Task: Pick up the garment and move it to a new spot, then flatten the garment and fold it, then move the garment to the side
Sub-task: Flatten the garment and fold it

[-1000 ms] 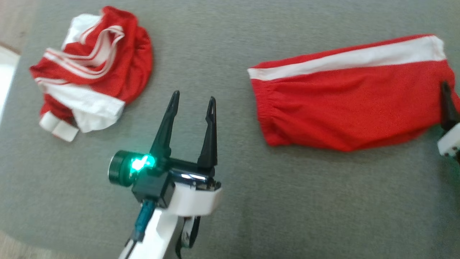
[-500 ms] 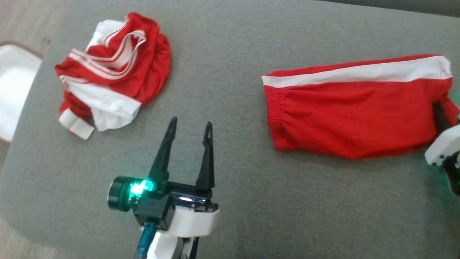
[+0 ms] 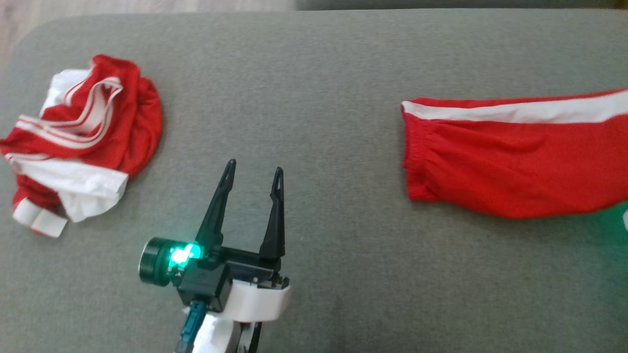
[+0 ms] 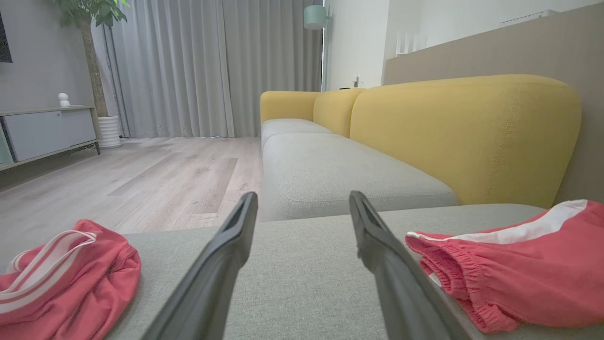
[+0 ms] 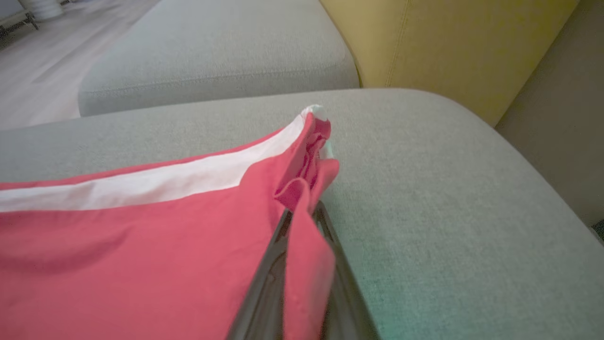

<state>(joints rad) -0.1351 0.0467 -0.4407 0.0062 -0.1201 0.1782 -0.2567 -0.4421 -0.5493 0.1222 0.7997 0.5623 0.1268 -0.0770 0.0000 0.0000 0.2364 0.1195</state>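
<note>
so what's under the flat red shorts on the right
Grey cushion shows around the shorts; the right gripper pinches their edge. Anything beneath the cloth is covered.

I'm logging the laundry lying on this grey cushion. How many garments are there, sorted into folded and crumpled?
folded garment: 1
crumpled garment: 1
Total: 2
</note>
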